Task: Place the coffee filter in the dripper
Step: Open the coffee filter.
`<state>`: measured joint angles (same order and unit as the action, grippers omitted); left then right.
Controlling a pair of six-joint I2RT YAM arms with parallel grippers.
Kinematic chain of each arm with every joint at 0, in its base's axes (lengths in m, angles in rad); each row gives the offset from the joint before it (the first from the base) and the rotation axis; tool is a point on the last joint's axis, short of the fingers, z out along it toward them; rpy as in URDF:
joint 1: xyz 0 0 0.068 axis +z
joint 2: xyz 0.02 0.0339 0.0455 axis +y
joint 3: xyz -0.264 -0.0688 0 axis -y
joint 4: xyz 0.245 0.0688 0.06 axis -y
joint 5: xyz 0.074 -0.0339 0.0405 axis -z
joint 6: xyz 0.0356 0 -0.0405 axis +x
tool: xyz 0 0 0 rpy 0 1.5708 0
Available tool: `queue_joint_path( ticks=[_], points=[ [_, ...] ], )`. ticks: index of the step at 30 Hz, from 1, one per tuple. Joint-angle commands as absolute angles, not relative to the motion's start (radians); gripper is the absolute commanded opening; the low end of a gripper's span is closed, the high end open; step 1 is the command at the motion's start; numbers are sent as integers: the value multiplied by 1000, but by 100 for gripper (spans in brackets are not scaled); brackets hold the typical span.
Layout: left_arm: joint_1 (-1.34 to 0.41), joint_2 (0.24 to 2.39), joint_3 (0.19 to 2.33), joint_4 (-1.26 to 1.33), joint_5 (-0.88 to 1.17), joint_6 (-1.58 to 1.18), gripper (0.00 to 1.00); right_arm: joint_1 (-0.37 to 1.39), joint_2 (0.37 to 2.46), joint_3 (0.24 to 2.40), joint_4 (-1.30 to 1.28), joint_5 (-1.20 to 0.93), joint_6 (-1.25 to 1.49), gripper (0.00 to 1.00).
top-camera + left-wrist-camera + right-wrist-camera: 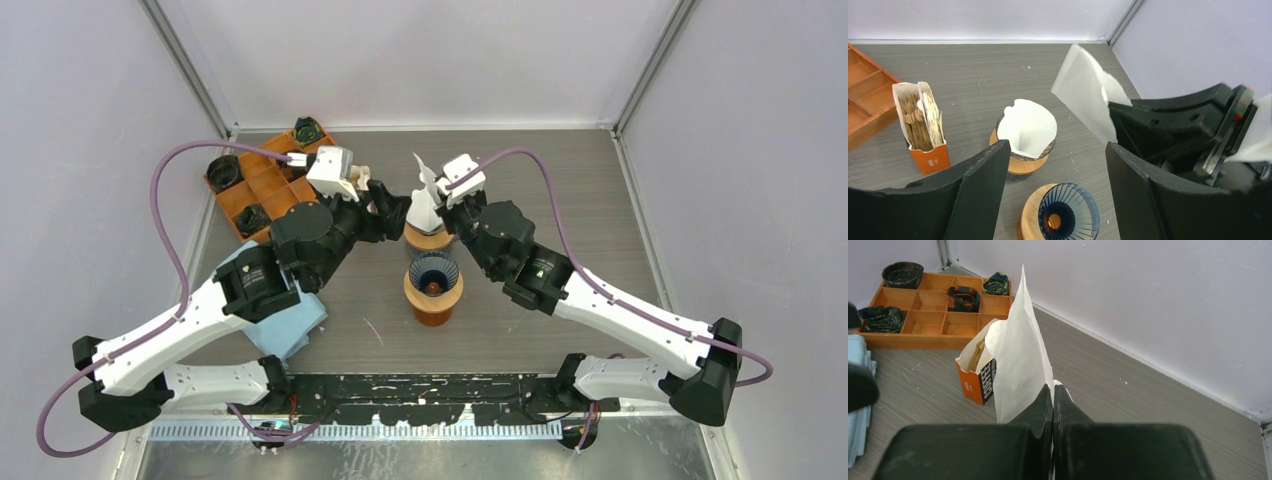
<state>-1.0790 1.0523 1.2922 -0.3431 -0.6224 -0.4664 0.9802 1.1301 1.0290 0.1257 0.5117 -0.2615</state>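
Observation:
My right gripper (1053, 390) is shut on a white paper coffee filter (1020, 355), which stands flat and upright above the table behind the drippers (427, 172). Two drippers on wooden bases stand mid-table. The far one (1023, 150) has a white filter (1027, 127) seated in it. The near one (1068, 212) is dark blue, ribbed and empty. My left gripper (1058, 145) hangs open just left of the far dripper (428, 238), with nothing between its fingers.
An orange box of brown filters (923, 132) stands left of the drippers. A wooden compartment tray (262, 185) with dark rolled-up cloths sits at the back left. A blue cloth (290, 320) lies under the left arm.

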Motion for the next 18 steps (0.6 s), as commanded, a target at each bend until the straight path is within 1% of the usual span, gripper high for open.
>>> queue_joint_path(
  ticks=[1, 9, 18],
  points=[
    [-1083, 1027, 1246, -223, -596, -519, 74, 984, 1149, 1136, -47, 574, -125, 1],
    [-1083, 1066, 1196, -82, -552, -560, 81, 985, 1166, 1178, -130, 590, -77, 1],
    [-1084, 1162, 1215, -78, -624, -560, 82, 985, 1163, 1204, -179, 576, -43, 1]
  ],
)
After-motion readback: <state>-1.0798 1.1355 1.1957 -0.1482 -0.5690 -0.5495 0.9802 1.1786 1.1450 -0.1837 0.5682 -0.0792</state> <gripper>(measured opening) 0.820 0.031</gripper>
